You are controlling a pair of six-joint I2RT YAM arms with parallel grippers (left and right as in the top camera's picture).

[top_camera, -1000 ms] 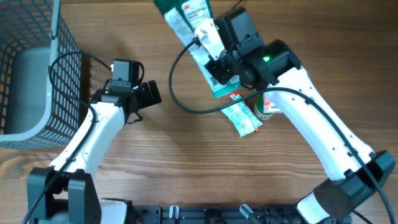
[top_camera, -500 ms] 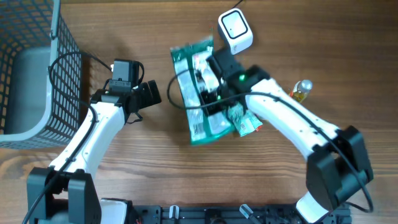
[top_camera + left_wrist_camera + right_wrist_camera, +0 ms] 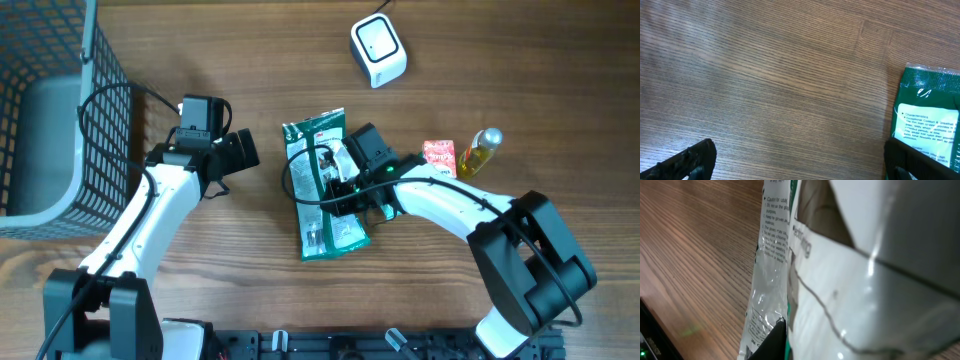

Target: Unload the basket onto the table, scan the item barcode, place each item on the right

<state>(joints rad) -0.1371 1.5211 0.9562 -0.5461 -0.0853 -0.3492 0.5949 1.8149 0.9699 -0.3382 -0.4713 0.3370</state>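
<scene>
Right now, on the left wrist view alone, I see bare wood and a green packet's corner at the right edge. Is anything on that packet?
Observer: Yes, the right gripper is down over the green packet, which lies on the table.
Operator: Where is the scanner?
Observer: The white scanner sits apart from the packet, toward the table's far side.
Operator: Anything else nearby?
Observer: A red sachet and a small yellow bottle lie side by side on the robot's right of the packet.
</scene>
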